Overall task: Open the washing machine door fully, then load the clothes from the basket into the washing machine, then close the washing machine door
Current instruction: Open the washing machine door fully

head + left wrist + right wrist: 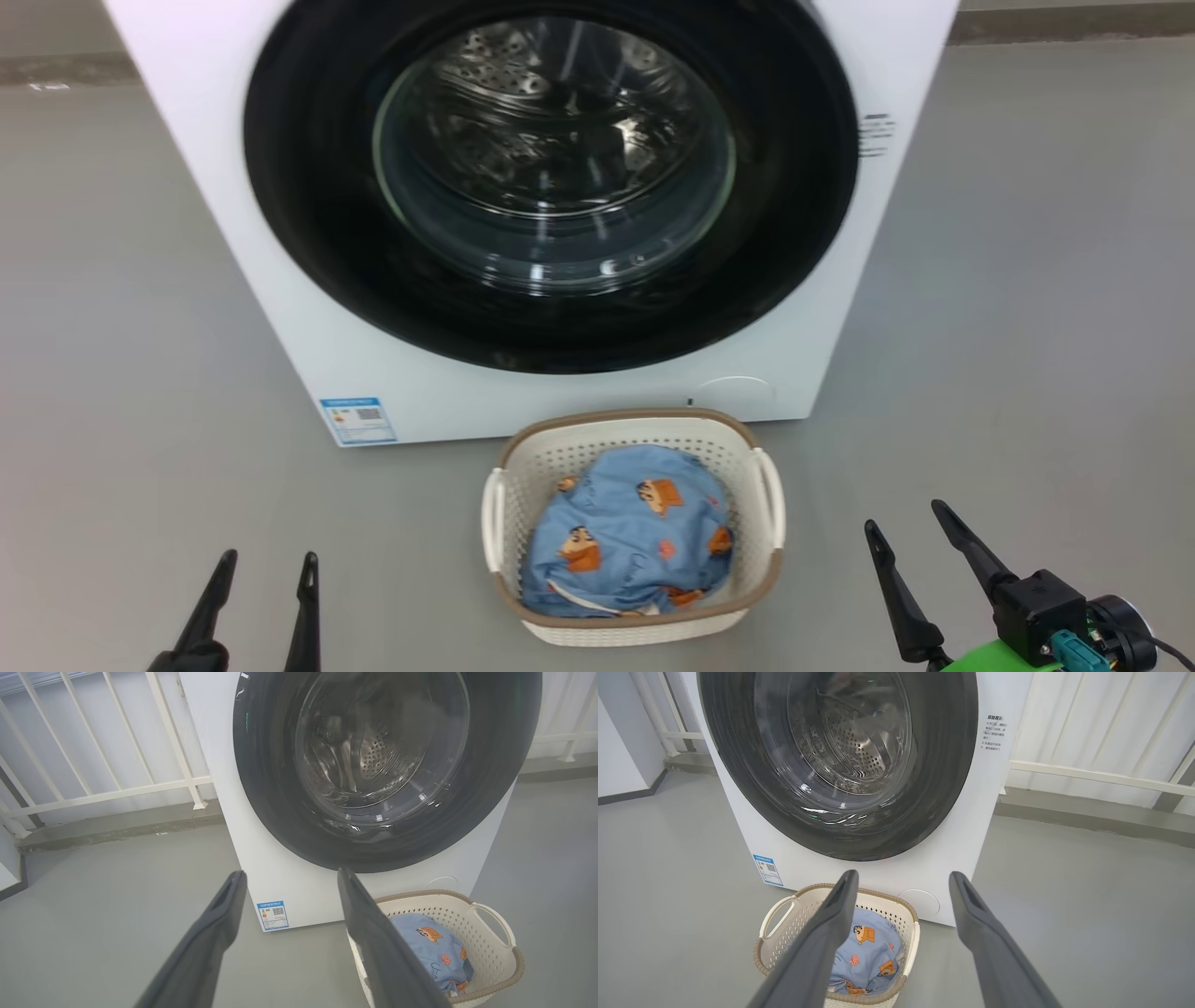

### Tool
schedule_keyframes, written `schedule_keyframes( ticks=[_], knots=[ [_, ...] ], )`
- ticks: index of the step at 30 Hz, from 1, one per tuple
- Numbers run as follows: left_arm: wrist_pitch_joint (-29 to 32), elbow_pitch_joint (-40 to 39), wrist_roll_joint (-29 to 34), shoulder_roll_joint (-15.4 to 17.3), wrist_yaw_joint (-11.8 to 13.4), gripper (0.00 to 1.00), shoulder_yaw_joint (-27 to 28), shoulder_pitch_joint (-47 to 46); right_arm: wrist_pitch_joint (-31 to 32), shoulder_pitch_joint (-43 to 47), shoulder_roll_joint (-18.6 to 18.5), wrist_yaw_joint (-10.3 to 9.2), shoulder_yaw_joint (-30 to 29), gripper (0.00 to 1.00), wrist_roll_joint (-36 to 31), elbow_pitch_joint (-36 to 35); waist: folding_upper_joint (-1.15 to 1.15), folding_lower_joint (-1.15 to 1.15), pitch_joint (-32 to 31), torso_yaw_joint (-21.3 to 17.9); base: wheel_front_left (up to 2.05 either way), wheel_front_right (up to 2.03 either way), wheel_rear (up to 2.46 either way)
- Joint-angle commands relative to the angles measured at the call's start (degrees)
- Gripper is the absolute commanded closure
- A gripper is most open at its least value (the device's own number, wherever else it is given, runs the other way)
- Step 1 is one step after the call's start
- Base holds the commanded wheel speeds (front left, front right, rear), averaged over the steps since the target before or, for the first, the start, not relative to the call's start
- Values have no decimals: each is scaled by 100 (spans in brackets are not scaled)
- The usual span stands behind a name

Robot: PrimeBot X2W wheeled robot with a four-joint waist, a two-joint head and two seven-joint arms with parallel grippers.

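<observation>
Nearest us, our left hand hung low over the grey floor at the head view's lower left. Its two dark fingers stood apart with nothing between them. Our right hand sat at the lower right, its fingers likewise spread and empty, above a green and black wrist part. Neither hand touched anything.

Between the two hands, a little further out, the basket stood on the floor. It was upright, with a white handle on each side and a brown rim around the top. The clothes lay bunched inside it, blue cloth with orange cartoon figures and a strip of white at the near edge, reaching up to about the rim.

Just behind the basket rose the washer, its white front close to the basket's far side. A small blue label sat low at the front's left corner. A round flap sat low to the right, just beyond the basket.

Above these, the door lay flat against the front, closed. Through its bulging glass we saw the steel drum, with nothing that we could make out in it.

Past the washer, a white railing ran along the floor's far edge.
</observation>
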Motion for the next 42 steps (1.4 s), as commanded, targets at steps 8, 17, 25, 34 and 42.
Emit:
schedule_keyframes(
  ticks=[8,17,25,34,42],
  knots=[
    [-38,-198,1,11,-47,0,245,-148,-70,-50,-43,9,151,0,-23,-157,0,0,50,1,94,142,-236],
    [-38,-274,-61,-26,-97,0,327,-183,-70,-68,-43,9,166,0,-20,-145,0,0,68,-8,64,64,-128],
    [-38,-257,-67,-44,-142,0,350,-191,-70,-90,-51,9,162,0,-8,-151,0,0,66,-14,7,7,-13],
    [-38,-249,-89,-56,-151,0,375,-159,-70,-89,-10,9,144,0,7,-232,0,0,69,-9,0,0,0],
    [-38,-239,-111,-62,-154,0,354,-154,-70,-54,30,9,214,100,104,-210,0,0,78,4,0,0,0]
  ],
)
